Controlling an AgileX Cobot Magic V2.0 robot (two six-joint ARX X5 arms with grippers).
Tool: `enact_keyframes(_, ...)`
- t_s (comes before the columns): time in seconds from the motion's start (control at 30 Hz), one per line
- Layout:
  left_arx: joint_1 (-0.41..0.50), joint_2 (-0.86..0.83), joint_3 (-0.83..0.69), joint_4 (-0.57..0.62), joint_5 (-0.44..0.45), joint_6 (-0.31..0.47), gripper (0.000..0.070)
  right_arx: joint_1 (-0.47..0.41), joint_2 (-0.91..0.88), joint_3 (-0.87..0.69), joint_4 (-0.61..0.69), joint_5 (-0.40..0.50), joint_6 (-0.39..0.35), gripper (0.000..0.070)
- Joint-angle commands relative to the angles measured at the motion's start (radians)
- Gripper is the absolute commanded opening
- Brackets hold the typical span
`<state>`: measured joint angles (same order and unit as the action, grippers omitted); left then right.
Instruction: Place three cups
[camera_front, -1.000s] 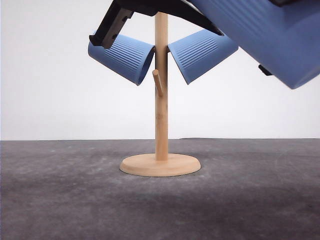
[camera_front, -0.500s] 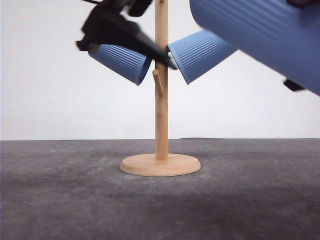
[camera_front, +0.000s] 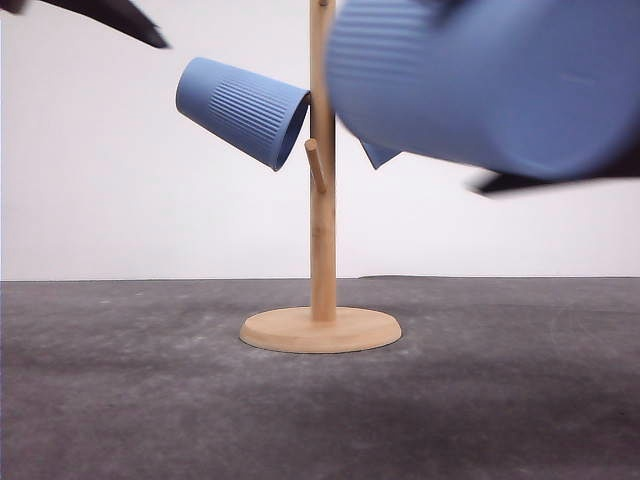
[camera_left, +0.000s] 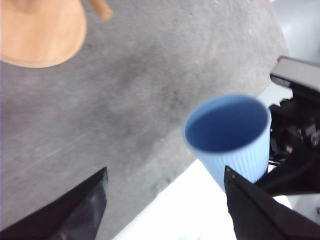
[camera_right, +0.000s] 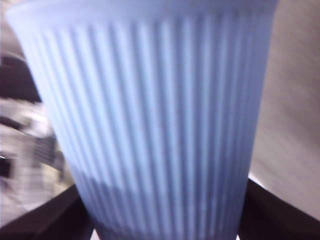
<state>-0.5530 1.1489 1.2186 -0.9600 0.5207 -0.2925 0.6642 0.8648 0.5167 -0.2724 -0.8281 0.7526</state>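
Right gripper (camera_right: 165, 220) is clamping a blue cup (camera_front: 490, 85), holding it up by the wooden stand (camera_front: 322, 200). Left gripper (camera_left: 165, 210) is hanging spread apart. Two more cups are hanging on pegs: left cup (camera_front: 243, 110), right cup (camera_front: 380, 153) mostly hidden.

Bright even light, motion-blurred foreground

Ribbed blue cup (camera_right: 155, 125) sits between the dark fingers (camera_right: 50, 217) of the right gripper (camera_right: 165, 220), held at both sides; background blurred.
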Motion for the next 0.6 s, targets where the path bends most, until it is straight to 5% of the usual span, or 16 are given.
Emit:
enact_keyframes(0.0, 0.012, -0.011, 0.021, -0.012, -0.004, 0.051, 0.0440, 0.002, 0.072, 0.007, 0.170, -0.029, 0.219, 0.0387)
enact_keyframes(0.17, 0.072, -0.071, 0.021, -0.046, -0.004, 0.082, 0.0440, -0.019, 0.291, 0.007, 0.553, -0.093, 0.521, 0.0387)
enact_keyframes(0.37, 0.129, -0.119, 0.021, -0.047, -0.004, 0.102, 0.0440, -0.038, 0.509, 0.007, 1.077, -0.060, 0.922, 0.0387)
enact_keyframes(0.47, 0.152, -0.130, 0.021, -0.047, -0.004, 0.102, 0.0440, -0.041, 0.594, 0.007, 1.221, -0.022, 1.029, 0.0387)
enact_keyframes(0.57, 0.166, -0.136, 0.021, -0.048, -0.004, 0.103, 0.0440, -0.051, 0.652, 0.007, 1.253, -0.009, 1.044, 0.0387)
